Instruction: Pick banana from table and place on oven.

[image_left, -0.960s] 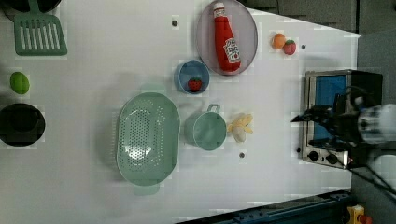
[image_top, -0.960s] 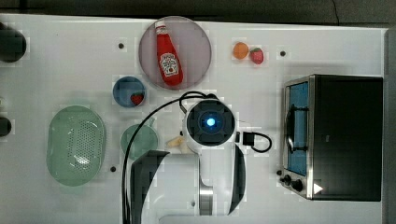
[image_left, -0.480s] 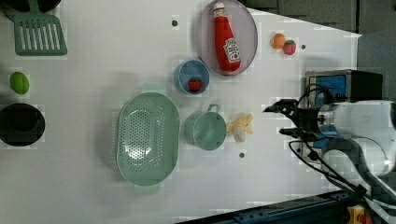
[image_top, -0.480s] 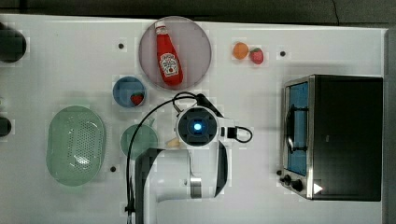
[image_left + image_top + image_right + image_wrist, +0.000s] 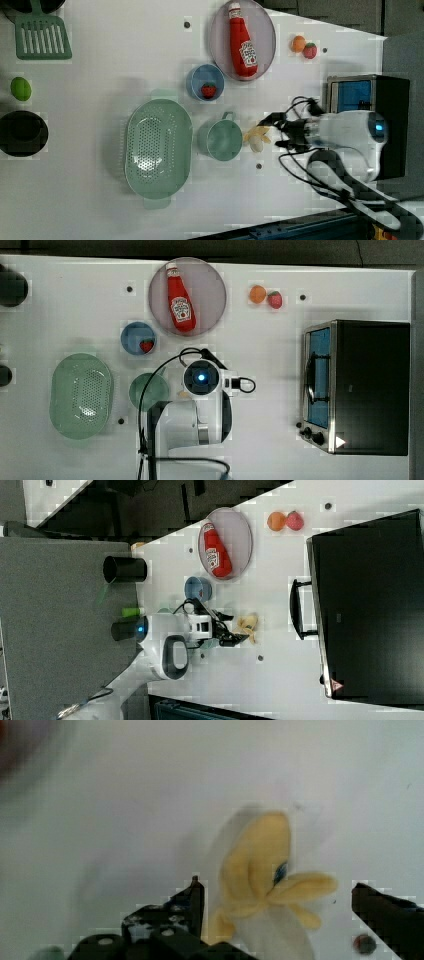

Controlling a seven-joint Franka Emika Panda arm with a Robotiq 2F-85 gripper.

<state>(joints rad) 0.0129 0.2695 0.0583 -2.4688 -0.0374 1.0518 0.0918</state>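
Observation:
The banana (image 5: 262, 870), pale yellow with its peel splayed, lies on the white table (image 5: 270, 355) just beside a green cup (image 5: 223, 141). It also shows in the left view (image 5: 257, 139) and the right view (image 5: 246, 626). My gripper (image 5: 280, 905) hangs open low over the banana, one black finger (image 5: 192, 897) on each side of it and nothing gripped. From the side the gripper (image 5: 272, 132) is at the banana's end that faces the oven (image 5: 387, 100). The oven (image 5: 370, 385) stands shut at the top view's right, its black top bare.
A green colander (image 5: 81, 395) and a blue bowl (image 5: 139, 338) holding a strawberry sit on the top view's left. A ketchup bottle (image 5: 180, 300) lies on a grey plate. An orange fruit (image 5: 257, 293) and a strawberry (image 5: 274, 299) are at the back. Open tabletop separates my arm (image 5: 201, 378) from the oven.
My arm has come down and now stands over the banana. The gripper stayed open. Nothing on the table has moved.

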